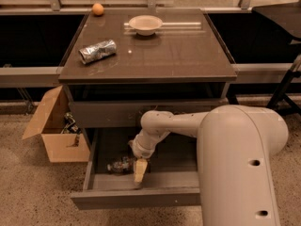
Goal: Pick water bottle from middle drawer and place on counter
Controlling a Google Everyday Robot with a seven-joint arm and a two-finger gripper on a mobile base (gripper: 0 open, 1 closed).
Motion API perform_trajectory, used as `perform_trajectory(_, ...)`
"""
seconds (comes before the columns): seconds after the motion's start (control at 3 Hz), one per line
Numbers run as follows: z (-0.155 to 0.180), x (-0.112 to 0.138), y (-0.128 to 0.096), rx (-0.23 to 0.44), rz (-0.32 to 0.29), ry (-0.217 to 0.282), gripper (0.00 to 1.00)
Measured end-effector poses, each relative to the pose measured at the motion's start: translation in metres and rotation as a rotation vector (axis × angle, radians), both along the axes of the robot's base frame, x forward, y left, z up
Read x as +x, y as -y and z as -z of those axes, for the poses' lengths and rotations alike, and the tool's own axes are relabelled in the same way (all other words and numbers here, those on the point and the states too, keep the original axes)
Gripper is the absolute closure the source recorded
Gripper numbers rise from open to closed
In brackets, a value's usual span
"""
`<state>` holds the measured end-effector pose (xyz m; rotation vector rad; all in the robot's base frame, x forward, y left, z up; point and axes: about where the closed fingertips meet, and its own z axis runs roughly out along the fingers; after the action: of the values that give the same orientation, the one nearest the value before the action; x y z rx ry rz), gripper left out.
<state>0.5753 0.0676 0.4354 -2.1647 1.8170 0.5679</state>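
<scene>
Nearest me, middle drawer [141,197] stands open. Gripper [139,171] hangs inside, pointing down, just right of the water bottle [118,165] lying on the drawer floor; it's fully open, holding nothing. Farther back: counter [178,55] w/ foil packet [97,51], bowl [145,24], orange [98,9].

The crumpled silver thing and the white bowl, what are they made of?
The crumpled silver packet looks like metal foil: shiny, creased. The round white bowl seems matte plastic or ceramic. The robot's tool hangs in the open grey-brown drawer, beside the small clear bottle.
</scene>
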Motion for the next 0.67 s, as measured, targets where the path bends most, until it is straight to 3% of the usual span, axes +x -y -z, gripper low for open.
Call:
perform_trajectory(0.33,0.014,0.009,0.004,-0.027,0.009,0.023,0.00)
perform_trajectory(0.67,0.035,0.016,0.001,-0.052,0.001,0.037,0.17)
